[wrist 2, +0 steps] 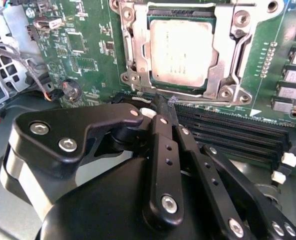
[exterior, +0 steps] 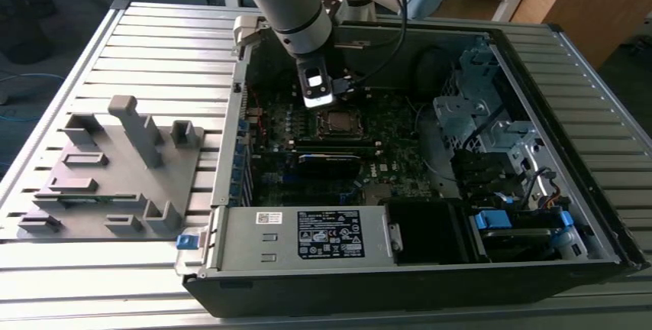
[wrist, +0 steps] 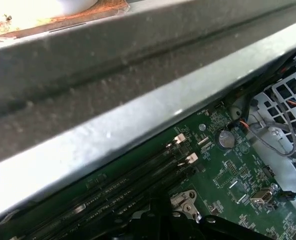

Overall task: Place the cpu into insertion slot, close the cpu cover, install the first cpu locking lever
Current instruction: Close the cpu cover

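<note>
On the slatted counter (exterior: 153,32), well apart from the end effector (exterior: 317,101) toward the exterior view's left, a grey fixture (exterior: 112,169) stands with its posts up, apparently a parking place for parts. The end effector hangs inside the open computer case (exterior: 570,215), its fingers drawn together at the tip (wrist 2: 163,102) with nothing between them. I judge that this pose suits pressing rather than grasping. It sits over the memory slots (wrist 2: 227,130), just beside the socket. The cpu (wrist 2: 180,52) lies flat in that socket just beyond the tip, with the cpu cover (wrist 2: 222,67) seemingly folded down around it. Faint print marks its top, and a printed sticker (exterior: 326,234) sits on the box nearer the camera. A drive cage (exterior: 479,116) lies farther toward the exterior view's right.
</note>
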`<action>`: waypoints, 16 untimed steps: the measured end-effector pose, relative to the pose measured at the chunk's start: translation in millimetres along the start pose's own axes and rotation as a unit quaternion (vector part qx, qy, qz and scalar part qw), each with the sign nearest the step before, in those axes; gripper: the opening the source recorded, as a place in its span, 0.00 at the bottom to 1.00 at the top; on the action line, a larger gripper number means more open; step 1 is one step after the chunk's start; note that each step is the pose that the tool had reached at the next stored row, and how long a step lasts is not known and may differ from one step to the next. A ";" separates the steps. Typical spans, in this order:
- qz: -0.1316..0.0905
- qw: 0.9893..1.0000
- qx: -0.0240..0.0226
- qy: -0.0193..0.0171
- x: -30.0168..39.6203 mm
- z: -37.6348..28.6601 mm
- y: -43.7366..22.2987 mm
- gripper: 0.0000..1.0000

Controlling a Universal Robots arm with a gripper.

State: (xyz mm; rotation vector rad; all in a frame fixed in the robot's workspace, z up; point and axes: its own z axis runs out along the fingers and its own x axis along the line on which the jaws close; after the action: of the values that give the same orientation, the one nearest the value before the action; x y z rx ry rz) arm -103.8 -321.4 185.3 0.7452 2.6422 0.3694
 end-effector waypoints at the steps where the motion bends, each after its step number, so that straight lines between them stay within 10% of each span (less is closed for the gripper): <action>1: 0.001 1.000 0.001 -0.001 0.1 0.5 -0.2 0.10; 16: 0.007 1.000 0.008 -0.007 1.7 5.2 -1.8 0.10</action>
State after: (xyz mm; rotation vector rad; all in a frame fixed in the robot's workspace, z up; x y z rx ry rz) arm -103.8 -321.2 179.5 0.7691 2.6320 0.3455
